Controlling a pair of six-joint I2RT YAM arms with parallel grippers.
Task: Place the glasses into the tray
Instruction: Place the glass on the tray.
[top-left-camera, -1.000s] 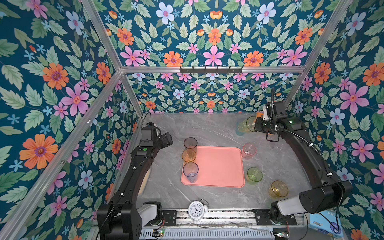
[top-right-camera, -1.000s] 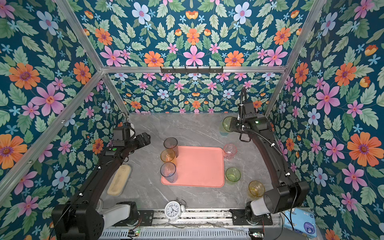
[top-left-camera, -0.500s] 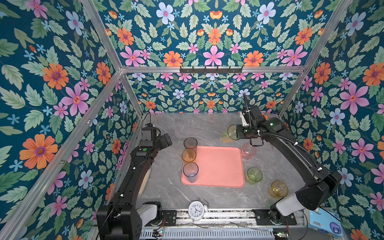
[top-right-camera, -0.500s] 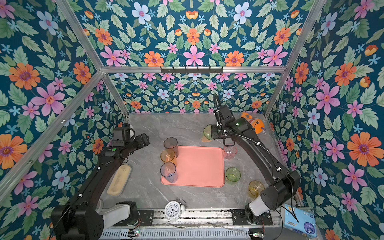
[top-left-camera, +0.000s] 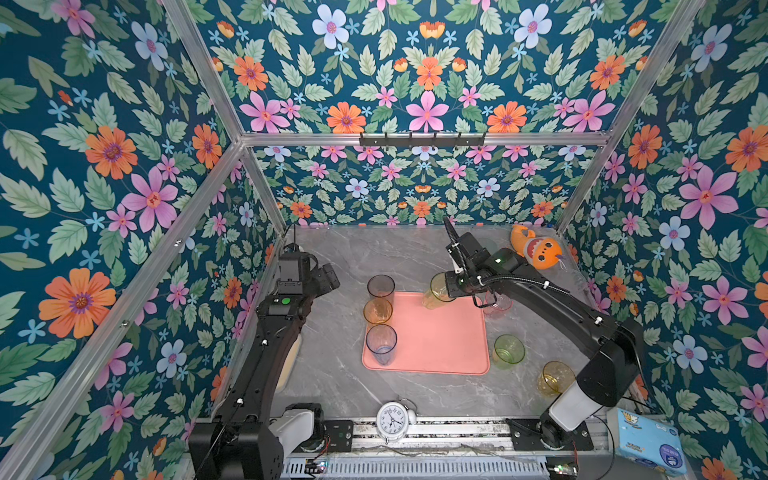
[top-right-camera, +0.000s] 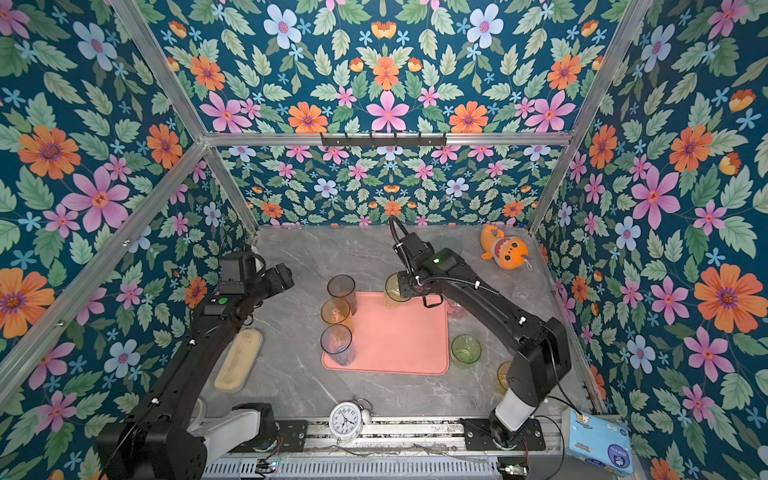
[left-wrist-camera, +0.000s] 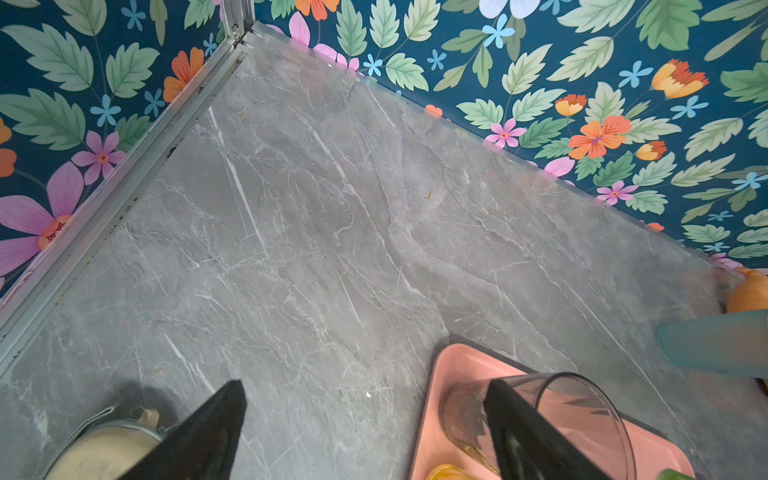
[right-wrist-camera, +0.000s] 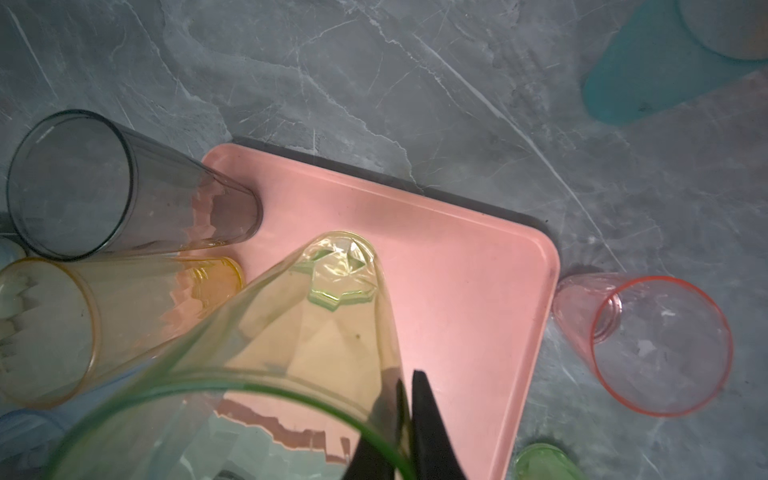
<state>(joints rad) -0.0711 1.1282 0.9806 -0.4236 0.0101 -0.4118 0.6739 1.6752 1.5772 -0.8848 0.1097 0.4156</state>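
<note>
- right pincer (top-left-camera: 451, 284) is clenched on the rim of a tall yellow-green glass (top-left-camera: 436, 291); in the right wrist view one finger (right-wrist-camera: 428, 424) sits outside the wall and the other inside
- that glass is tilted, with its base over the far edge of the tray (top-left-camera: 436, 345). Can't tell if it's actually touching the tray
- left pincer (left-wrist-camera: 365, 384) is wide open with nothing in it, hanging above the tabletop (left-wrist-camera: 311, 249) on its own side, near the tray's far corner
- three glasses are in the tray already, lined up along the left arm's edge: grey glass (top-left-camera: 380, 286) at the far corner, amber glass (top-left-camera: 377, 311) right next to it, blue glass (top-left-camera: 381, 345) at the near corner. All upright
- pink glass (top-left-camera: 498, 305) stands on the tabletop just beside the tray's opposite edge, partly under the right arm
- short green glass (top-left-camera: 508, 351) is also off the tray, just beside that same edge but nearer the front
- yellow glass (top-left-camera: 555, 376) sits further out, close to the right arm's base
- teal glass (right-wrist-camera: 648, 75) is on the tabletop past the tray's far edge
- also in there: an orange plush toy (top-left-camera: 536, 249) in the far corner and a clock (top-left-camera: 392, 419) at the front
</note>
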